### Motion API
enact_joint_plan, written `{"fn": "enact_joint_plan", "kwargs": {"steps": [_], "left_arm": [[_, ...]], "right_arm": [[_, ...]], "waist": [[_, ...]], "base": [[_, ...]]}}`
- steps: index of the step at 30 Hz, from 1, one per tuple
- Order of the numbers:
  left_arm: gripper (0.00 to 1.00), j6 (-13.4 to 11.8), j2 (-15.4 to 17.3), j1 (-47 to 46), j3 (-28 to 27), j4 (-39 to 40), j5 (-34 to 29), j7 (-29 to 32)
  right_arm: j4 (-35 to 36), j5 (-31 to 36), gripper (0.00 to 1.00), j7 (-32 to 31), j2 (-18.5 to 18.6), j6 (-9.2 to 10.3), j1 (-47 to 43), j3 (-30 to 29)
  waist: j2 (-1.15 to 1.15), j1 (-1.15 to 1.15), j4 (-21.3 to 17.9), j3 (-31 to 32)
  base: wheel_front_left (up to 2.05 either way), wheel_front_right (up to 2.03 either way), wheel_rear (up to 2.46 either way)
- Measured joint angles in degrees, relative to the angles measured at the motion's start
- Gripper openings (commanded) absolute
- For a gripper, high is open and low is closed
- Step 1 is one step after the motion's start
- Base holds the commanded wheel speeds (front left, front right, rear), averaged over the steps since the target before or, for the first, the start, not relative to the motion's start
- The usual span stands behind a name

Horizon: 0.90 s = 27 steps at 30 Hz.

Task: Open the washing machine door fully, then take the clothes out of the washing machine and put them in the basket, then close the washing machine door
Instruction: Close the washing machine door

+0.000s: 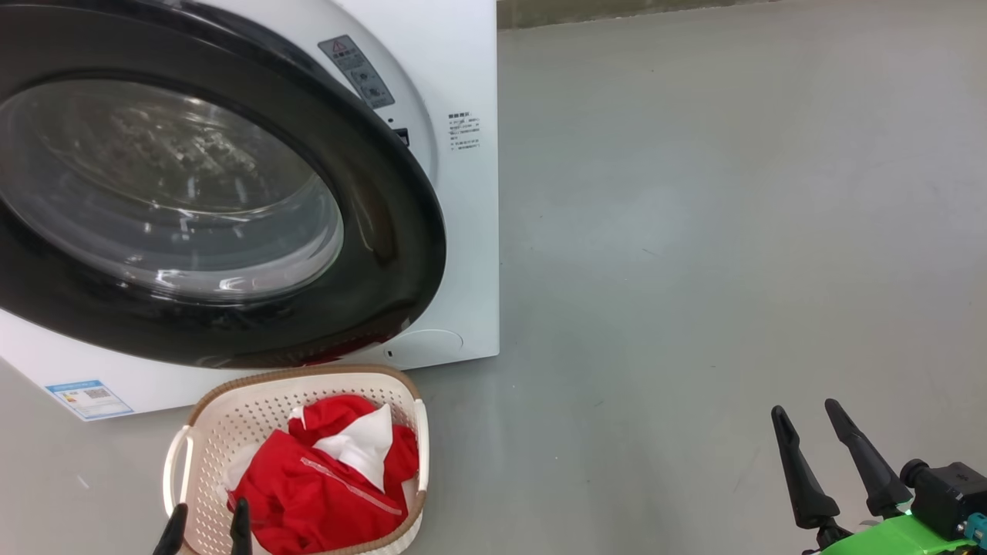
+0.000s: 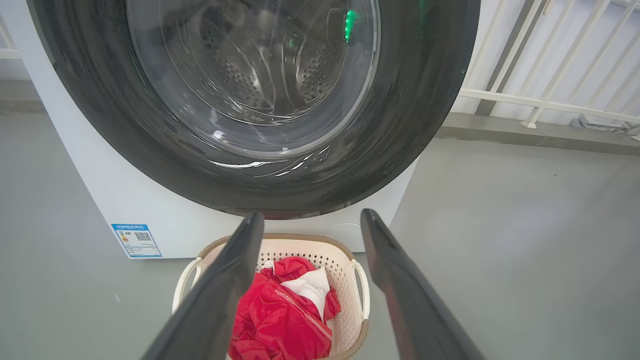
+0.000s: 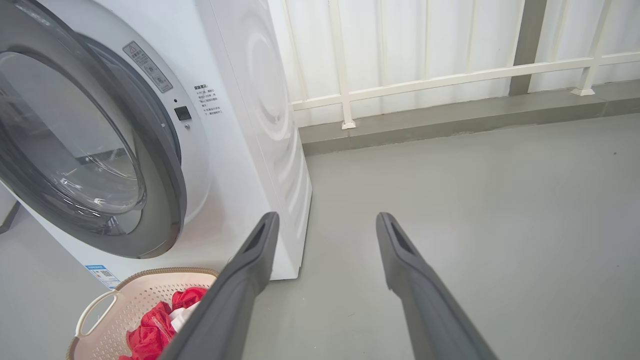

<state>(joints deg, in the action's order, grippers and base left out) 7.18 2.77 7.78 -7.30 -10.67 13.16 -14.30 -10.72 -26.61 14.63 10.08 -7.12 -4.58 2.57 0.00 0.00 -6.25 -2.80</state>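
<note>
A: Where did the load sit at that frame?
B: The clothes were in the basket, lower left of the head view, a red heap with a white panel on top. Basket stood on the floor just in front of the washing machine, under the bottom of the washing machine door. Makes sense: short drop from the opening, no carry.
A: Anything left inside?
B: Through the glass in the left wrist view the drum showed bare steel, no red. The rim hid part of it, so I'd say likely empty, not certain.
A: Door?
B: It filled the upper left of the head view, swung across the opening. In the right wrist view its right edge looked to stand a little off the white front. My read: still ajar, not latched.
A: Grippers?
B: Left gripper was at the bottom edge, lower left, tips overlapping the basket's near end, fingers spread, nothing between them. Right gripper was lower right over bare floor, well apart from the machine, also spread and empty.
A: Why parked there?
B: My guess: both were clear of the door's swing. Since the latch wasn't home, next would be a flat push on the rim's right side. The risk was fingers slipping on the gloss.
</note>
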Motion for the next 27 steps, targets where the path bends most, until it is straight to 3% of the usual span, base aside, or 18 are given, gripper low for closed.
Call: {"fn": "enact_joint_plan", "kwargs": {"steps": [27], "left_arm": [[1.00,0.00,-0.02,0.14,1.18,0.90,0.63,0.00]], "right_arm": [[0.10,0.40,1.00,0.00,-0.09,0.00,0.00,0.11]], "waist": [[0.00,0.00,1.96,0.23]], "base": [[0.00,0.00,0.00]]}}
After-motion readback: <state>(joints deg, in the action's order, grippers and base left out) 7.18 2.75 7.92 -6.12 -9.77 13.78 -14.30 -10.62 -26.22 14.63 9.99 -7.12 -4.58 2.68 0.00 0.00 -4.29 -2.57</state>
